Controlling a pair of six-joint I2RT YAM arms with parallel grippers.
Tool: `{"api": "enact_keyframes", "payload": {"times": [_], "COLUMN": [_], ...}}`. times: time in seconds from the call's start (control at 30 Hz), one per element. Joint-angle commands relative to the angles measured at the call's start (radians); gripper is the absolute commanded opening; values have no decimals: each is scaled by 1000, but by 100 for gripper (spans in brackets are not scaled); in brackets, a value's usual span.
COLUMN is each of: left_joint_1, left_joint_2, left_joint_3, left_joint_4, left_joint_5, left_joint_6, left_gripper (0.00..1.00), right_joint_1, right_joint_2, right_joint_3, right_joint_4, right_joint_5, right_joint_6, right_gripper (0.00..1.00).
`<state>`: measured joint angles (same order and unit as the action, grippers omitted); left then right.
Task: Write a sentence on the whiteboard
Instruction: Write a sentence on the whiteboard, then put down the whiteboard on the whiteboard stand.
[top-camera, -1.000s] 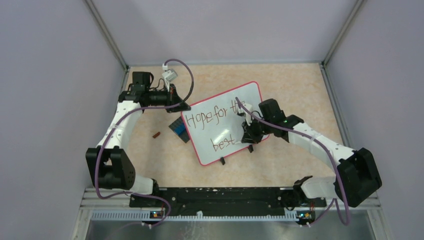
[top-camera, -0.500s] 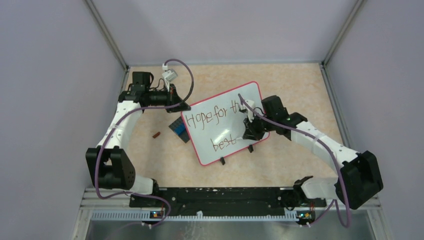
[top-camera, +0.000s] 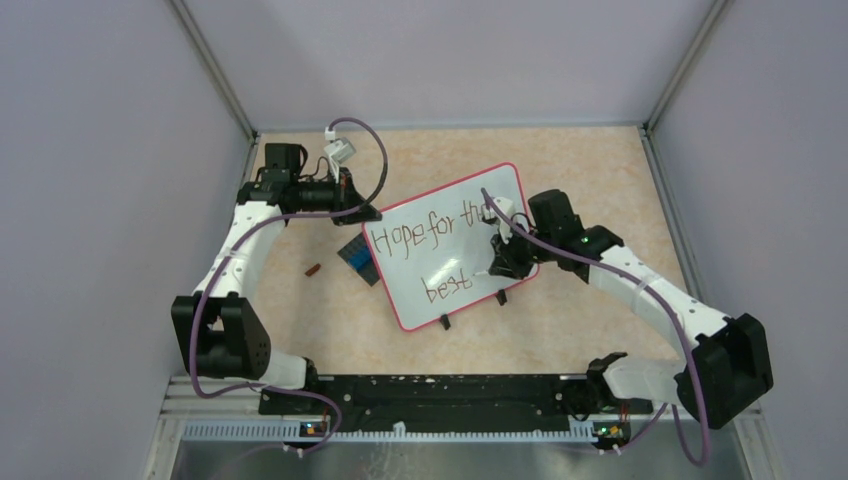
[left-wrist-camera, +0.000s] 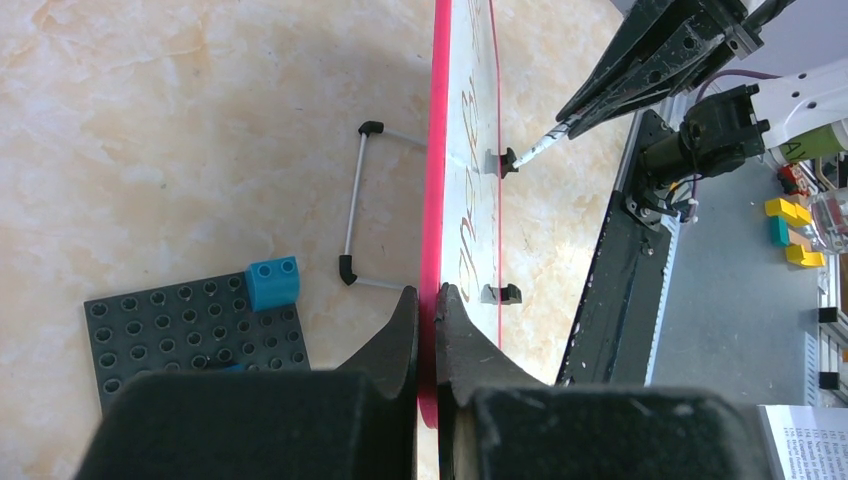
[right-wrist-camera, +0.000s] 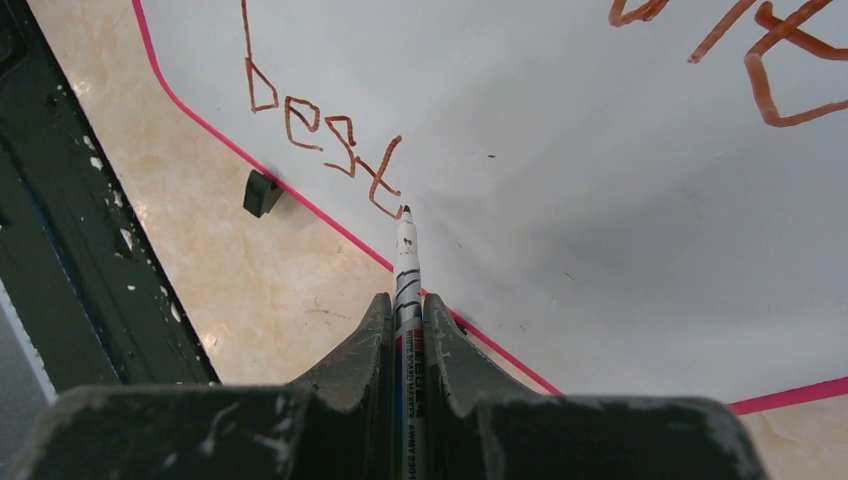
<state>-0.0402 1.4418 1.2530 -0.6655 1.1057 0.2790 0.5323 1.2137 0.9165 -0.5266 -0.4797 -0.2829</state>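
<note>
Over on the left, the left gripper (left-wrist-camera: 425, 300) has its fingers pressed tight on the thin pink edge of the big glossy whiteboard (top-camera: 415, 300). A dark grey studded baseplate (left-wrist-camera: 190, 330) with a small blue brick (left-wrist-camera: 272, 283) lies just behind it. The board stands mid-table, turned at an angle, with the red-brown handwritten sentence (top-camera: 405, 238) across it. On the right, the right gripper (right-wrist-camera: 405, 300) pinches a white marker (right-wrist-camera: 406, 250), tip right at the tail of "best"; can't tell if it's touching.

right gripper (right-wrist-camera: 405, 306) clamped on marker (right-wrist-camera: 407, 265), tip at end of sentence (right-wrist-camera: 340, 140) (red-brown "best"), pink-framed whiteboard (right-wrist-camera: 560, 200), 2 black feet (right-wrist-camera: 261, 192)
</note>
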Motion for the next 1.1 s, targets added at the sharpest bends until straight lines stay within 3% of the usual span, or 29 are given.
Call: {"api": "enact_keyframes", "payload": {"times": [0.0, 0.67, 1.07], "left_joint_1": [-20, -20, -20], "left_joint_2": [0, 5, -7], "left_joint_3": [-10, -8, 121], "left_joint_4": [-37, -38, -95], "left_joint_5": [-94, -98, -65], "left_joint_6": [37, 38, 3], "left_gripper": [0, 0, 64], "right_joint_1": [-15, -17, -17], "right_joint_2": [9, 46, -26], "right_joint_3": [-2, 17, 117], "right_joint_4": [21, 27, -35], "right_joint_5": [32, 23, -139], "right_joint_6": [-18, -31, -9], "right_gripper": [0, 0, 0]}}
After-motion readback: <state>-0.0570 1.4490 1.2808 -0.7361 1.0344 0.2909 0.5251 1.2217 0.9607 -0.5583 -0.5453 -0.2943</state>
